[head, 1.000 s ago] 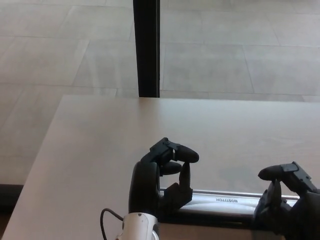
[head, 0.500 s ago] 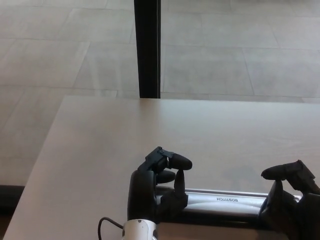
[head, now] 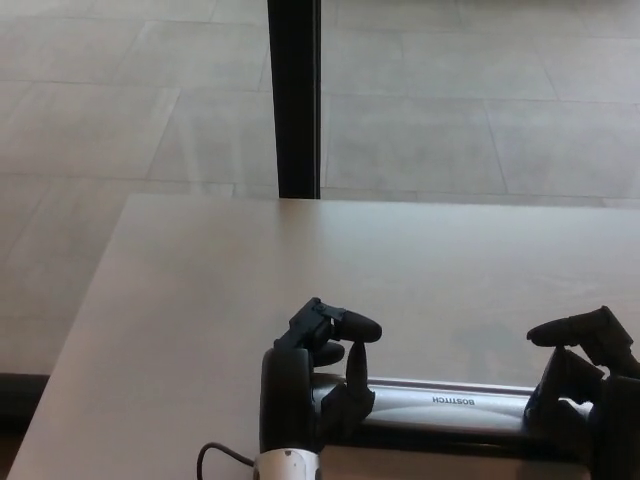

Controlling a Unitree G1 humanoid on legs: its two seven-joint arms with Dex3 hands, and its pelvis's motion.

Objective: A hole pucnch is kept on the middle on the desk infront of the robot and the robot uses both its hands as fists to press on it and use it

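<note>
Lying along the table's near edge, the hole punch is sitting between both fists: left hand and right hand, fingers curled closed, are pressing its ends. Beyond, a black post is standing.

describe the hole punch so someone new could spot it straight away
Look at the near edge of the pale desk. The hole punch is the long silver bar lying between the left hand and right hand, the only metallic, lettered thing there.

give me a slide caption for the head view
Both fisted hands, left hand and right hand, on the hole punch at the desk edge.
</note>
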